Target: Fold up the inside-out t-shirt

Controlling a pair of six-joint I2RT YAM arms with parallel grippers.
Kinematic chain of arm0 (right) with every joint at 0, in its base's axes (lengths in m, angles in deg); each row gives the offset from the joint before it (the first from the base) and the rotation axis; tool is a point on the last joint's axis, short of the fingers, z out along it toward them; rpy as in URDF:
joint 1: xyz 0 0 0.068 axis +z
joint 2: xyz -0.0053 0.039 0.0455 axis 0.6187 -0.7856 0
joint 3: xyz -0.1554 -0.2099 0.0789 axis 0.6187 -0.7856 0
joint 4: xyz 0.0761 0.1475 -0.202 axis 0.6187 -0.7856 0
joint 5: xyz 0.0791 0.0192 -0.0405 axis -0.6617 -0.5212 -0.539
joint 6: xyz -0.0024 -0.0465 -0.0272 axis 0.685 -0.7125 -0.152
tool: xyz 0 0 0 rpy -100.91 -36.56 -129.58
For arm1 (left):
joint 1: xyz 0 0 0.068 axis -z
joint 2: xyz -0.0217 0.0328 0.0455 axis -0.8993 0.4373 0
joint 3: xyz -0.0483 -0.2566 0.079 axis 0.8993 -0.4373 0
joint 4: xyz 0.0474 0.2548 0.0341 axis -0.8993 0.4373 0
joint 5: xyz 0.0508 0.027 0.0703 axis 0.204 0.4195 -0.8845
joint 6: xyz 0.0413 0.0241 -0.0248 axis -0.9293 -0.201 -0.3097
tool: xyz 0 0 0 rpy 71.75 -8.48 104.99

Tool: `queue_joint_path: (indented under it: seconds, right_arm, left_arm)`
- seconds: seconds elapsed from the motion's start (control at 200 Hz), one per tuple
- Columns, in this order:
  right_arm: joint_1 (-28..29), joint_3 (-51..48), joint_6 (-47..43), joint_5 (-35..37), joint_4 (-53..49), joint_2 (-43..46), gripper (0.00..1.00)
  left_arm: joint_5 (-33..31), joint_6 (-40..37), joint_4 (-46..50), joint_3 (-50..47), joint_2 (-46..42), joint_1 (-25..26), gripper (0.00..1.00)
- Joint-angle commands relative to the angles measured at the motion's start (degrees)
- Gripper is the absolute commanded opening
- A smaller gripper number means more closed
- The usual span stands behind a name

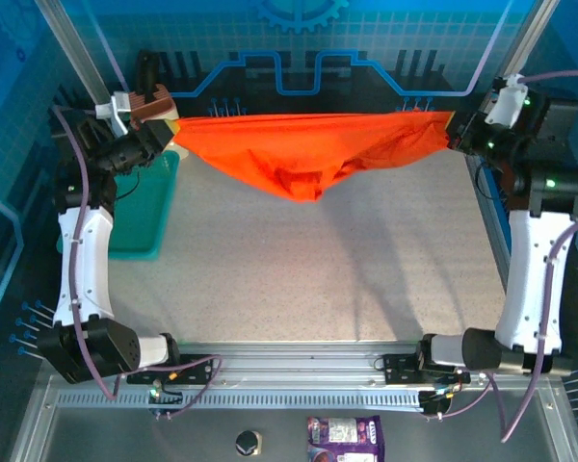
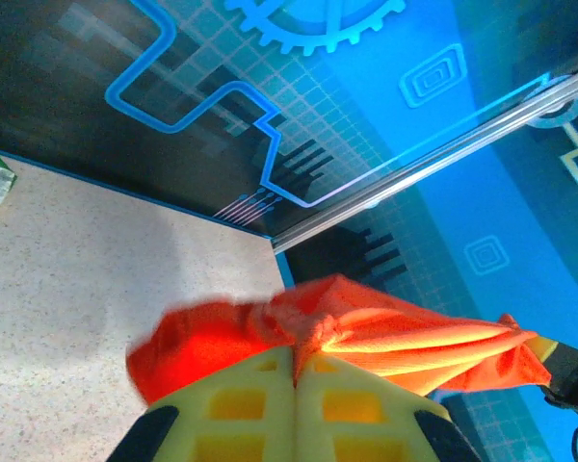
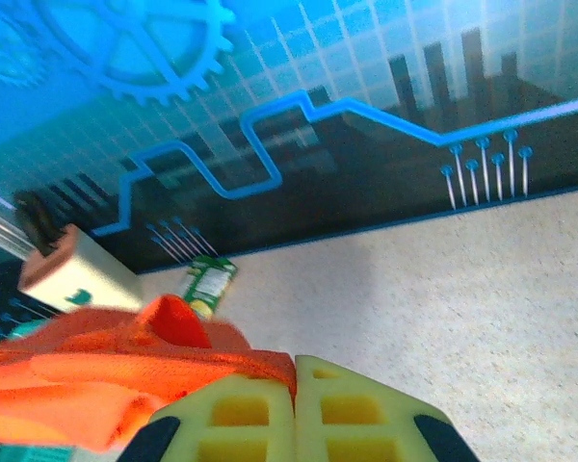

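Orange-red t-shirt [image 1: 308, 149] hangs in the air over the far side of the speckled table [image 1: 318, 279], stretched between both arms, middle sagging. Left gripper [image 1: 169, 130] is clamped on its left end, fingers pressed together over bunched cloth. Right gripper [image 1: 455, 130] pinches the right end likewise. Teal basket [image 1: 140, 217] sits below the left gripper.
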Motion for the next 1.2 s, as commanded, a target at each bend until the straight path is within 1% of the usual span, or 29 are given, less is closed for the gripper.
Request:
queue_joint_path:
  seconds: [0.0, 0.075, 0.12, 0.175, 0.265, 0.36, 0.435, 0.465, 0.525, 0.625, 0.665, 0.69, 0.725, 0.805, 0.871, 1.046, 1.116, 1.196]
  right_arm:
    - [-2.83, -1.55, 2.75, 1.63, 5.06, -0.38, 0.00]
    - [-2.75, -3.07, 3.34, 0.15, 4.03, -3.47, 0.00]
    - [-2.59, -4.68, 3.35, -0.72, 3.42, -5.97, 0.00]
    - [-2.11, -7.72, 3.18, -0.40, 3.33, -8.82, 0.00]
    - [-0.78, -13.57, 2.63, 2.29, 5.46, -13.40, 0.00]
    - [0.71, -16.40, 1.09, 7.57, 5.19, -19.34, 0.00]
    - [1.99, -16.16, 0.04, 11.52, 2.26, -22.72, 0.18]
    - [2.63, -16.28, -0.39, 12.71, 1.40, -23.08, 0.23]
    - [4.23, -17.64, -0.92, 14.31, 1.10, -21.95, 0.26]
    - [6.79, -20.95, -1.10, 14.04, 1.72, -19.03, 0.27]
    - [8.19, -21.68, -1.33, 13.47, 0.97, -18.59, 0.27]
    - [9.03, -22.17, -1.49, 13.02, 0.32, -18.38, 0.27]
    - [10.58, -23.01, -1.77, 12.46, -0.35, -18.19, 0.27]
    - [14.89, -25.61, -1.68, 11.90, -1.44, -17.85, 0.27]
    - [18.16, -28.38, -1.21, 11.86, -1.31, -17.69, 0.27]
    - [24.87, -34.32, 1.68, 10.94, 2.66, -20.73, 0.29]
    - [27.00, -35.19, 1.93, 10.17, 4.40, -23.21, 0.29]
    - [28.66, -35.82, 1.37, 8.80, 6.60, -26.09, 0.31]
  left_arm:
    - [-3.45, 0.92, 0.33, 1.64, 1.41, -2.23, 0.00]
    - [-5.24, -3.61, 6.74, 3.75, 4.92, 0.51, 0.00]
    - [-6.46, -6.05, 9.70, 4.06, 7.75, 3.38, 0.00]
    - [-8.74, -8.14, 11.05, 2.83, 10.79, 6.98, 0.00]
    - [-13.57, -9.75, 10.77, -0.31, 16.55, 12.10, 0.00]
    - [-17.63, -11.27, 10.22, -1.55, 23.67, 15.25, 0.00]
    - [-20.16, -11.92, 9.98, -1.26, 27.82, 16.11, 0.00]
    - [-21.13, -12.25, 10.33, -0.84, 28.69, 16.29, 0.00]
    - [-22.45, -12.98, 10.95, 0.24, 29.84, 16.57, 0.00]
    - [-23.54, -14.25, 13.10, 3.07, 31.20, 17.14, 0.00]
    - [-23.76, -14.65, 14.11, 4.20, 31.78, 17.43, 0.09]
    - [-24.02, -15.05, 14.81, 4.88, 32.02, 17.61, 0.16]
    - [-24.46, -15.60, 15.59, 5.41, 31.95, 18.07, 0.22]
    - [-26.71, -16.84, 17.56, 5.69, 30.88, 19.30, 0.32]
    - [-28.74, -17.58, 18.96, 4.60, 29.12, 20.36, 0.38]
    - [-35.03, -18.70, 22.37, -2.45, 21.63, 22.97, 0.44]
    - [-35.72, -18.23, 23.14, -6.19, 18.47, 24.27, 0.45]
    - [-34.78, -16.52, 23.04, -10.76, 15.67, 26.65, 0.45]
